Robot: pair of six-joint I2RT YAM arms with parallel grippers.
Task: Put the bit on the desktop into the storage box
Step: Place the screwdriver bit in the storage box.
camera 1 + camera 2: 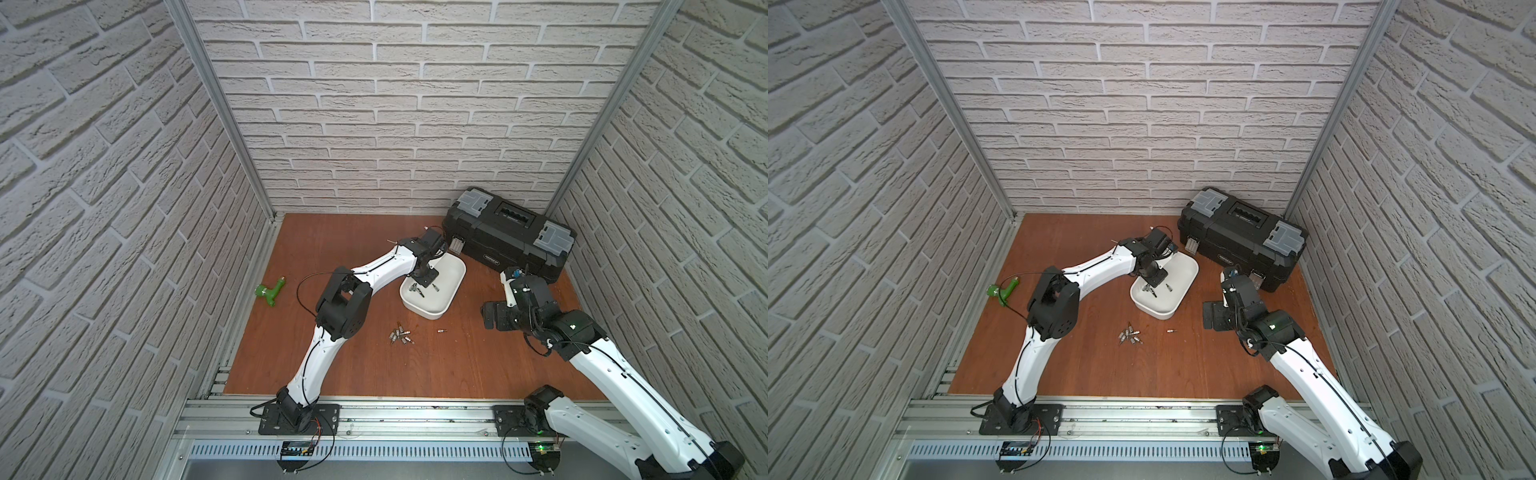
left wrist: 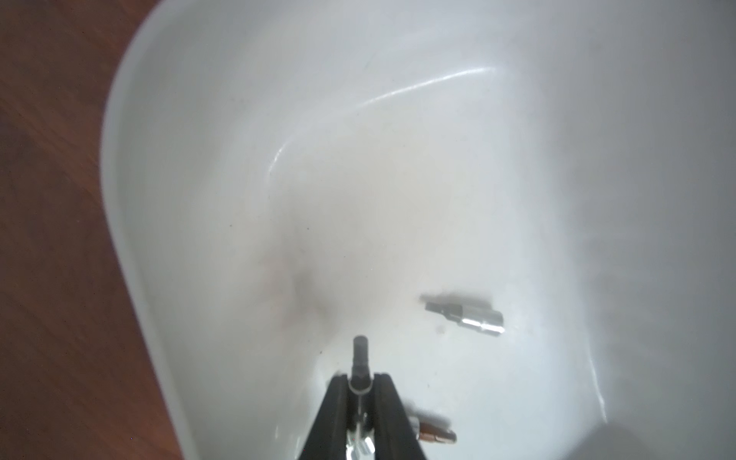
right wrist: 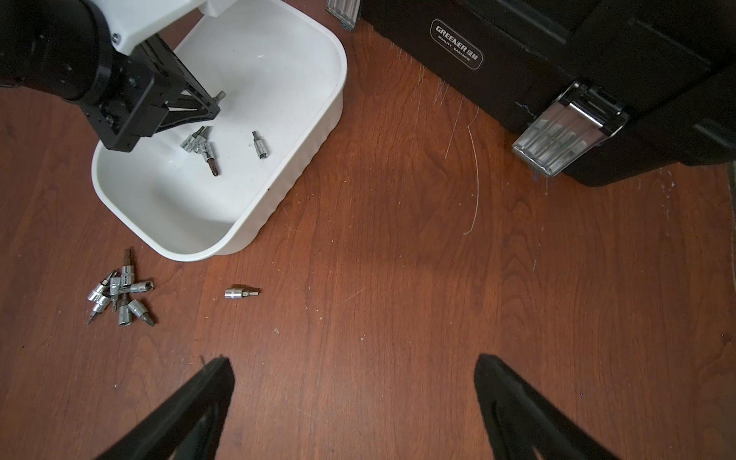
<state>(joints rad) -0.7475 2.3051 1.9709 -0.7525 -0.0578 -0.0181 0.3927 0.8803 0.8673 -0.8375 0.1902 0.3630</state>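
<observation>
In the left wrist view we see the left fingers (image 2: 334, 406) clenched on a bit (image 2: 360, 356) by its thick collar over the white box (image 2: 199, 159), the hold we judge best for such light, stiff, slippery steel, while the right fingers (image 3: 207, 398) gape empty above the table (image 3: 398, 278).

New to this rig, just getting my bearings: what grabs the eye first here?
The left gripper, shut on a bit over the white storage box, where several bits already lie. Then the heap of bits on the desktop on the near side of the box, and the big black toolbox in the back right corner.
</observation>
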